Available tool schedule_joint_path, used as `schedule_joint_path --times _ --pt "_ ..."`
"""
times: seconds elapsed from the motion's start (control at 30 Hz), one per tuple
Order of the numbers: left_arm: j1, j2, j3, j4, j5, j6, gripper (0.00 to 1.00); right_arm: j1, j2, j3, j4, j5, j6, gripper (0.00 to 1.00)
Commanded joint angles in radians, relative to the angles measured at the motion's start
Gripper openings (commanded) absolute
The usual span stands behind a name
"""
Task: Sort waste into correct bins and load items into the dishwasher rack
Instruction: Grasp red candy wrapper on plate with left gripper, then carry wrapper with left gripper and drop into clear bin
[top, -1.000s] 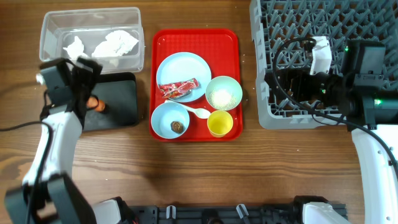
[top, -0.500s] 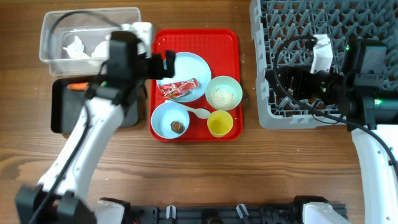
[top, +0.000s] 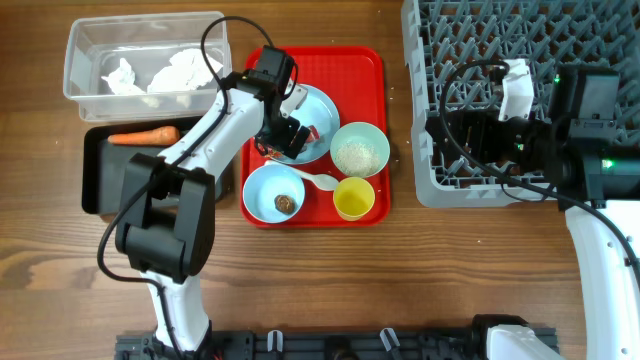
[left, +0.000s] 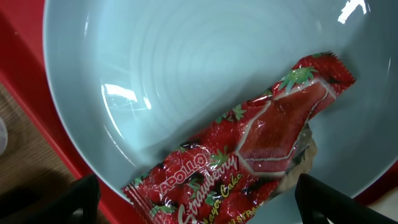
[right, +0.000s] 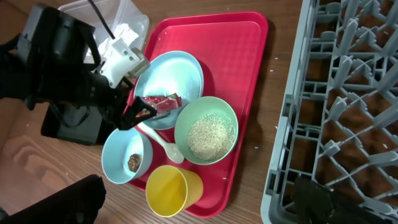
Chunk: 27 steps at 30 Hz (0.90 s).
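The red wrapper (left: 249, 155) lies on the pale blue plate (top: 315, 103) on the red tray; it also shows in the right wrist view (right: 160, 101). My left gripper (top: 283, 137) is open just above it, one finger on each side (left: 199, 202). The carrot (top: 143, 135) lies in the black tray (top: 100, 185). White napkins (top: 180, 70) lie in the clear tub (top: 80, 40). One bowl (top: 360, 128) holds rice, another (top: 255, 180) holds the brown lump (top: 285, 204). The spoon (top: 318, 180) and yellow cup (top: 353, 197) are beside them. My right gripper (top: 462, 140) is open and empty over the rack (top: 470, 40).
The red tray (top: 330, 60) sits between the two bins and the rack. In the right wrist view the rack's edge (right: 348, 93) is right of the tray (right: 236, 43), with the cup (right: 174, 190) nearest. A few rice grains lie on the wood by the rack.
My left arm swung right from over the black tray to above the plate. The carrot now lies alone in the black tray. The right arm has not moved.
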<state>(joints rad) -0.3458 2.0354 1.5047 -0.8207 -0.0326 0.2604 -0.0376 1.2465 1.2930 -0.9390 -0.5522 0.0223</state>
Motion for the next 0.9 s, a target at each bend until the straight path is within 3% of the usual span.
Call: schedule_joint_path --times 0.0,0.27,0.37,0.4,0.47,0.5,0.63,0.87 --pt "-0.002 0.026 0.016 0.031 0.024 0.054 1.00 0.002 0.009 0.021 -0.001 0.005 0.007 0.99" --pt "-0.002 0.098 0.016 0.092 0.043 0.055 0.97 0.002 0.009 0.021 -0.011 0.005 0.007 1.00" --pt "-0.003 0.099 0.016 0.108 0.043 0.054 0.75 0.002 0.009 0.021 -0.017 0.005 0.007 1.00" --pt "-0.003 0.099 0.016 0.112 0.043 0.054 0.61 0.002 0.009 0.021 -0.019 0.005 0.007 0.99" --pt "-0.003 0.099 0.016 0.113 0.043 0.054 0.10 0.002 0.009 0.021 -0.019 0.006 0.006 1.00" --pt "-0.003 0.099 0.016 0.114 0.043 0.054 0.04 0.002 0.009 0.021 -0.019 0.006 0.006 1.00" --pt "-0.006 0.084 0.017 0.118 0.043 0.033 0.04 0.002 0.009 0.021 -0.019 0.006 0.006 0.99" --pt "0.042 -0.104 0.101 0.115 0.034 -0.190 0.04 0.002 0.009 0.021 -0.019 0.006 0.006 1.00"
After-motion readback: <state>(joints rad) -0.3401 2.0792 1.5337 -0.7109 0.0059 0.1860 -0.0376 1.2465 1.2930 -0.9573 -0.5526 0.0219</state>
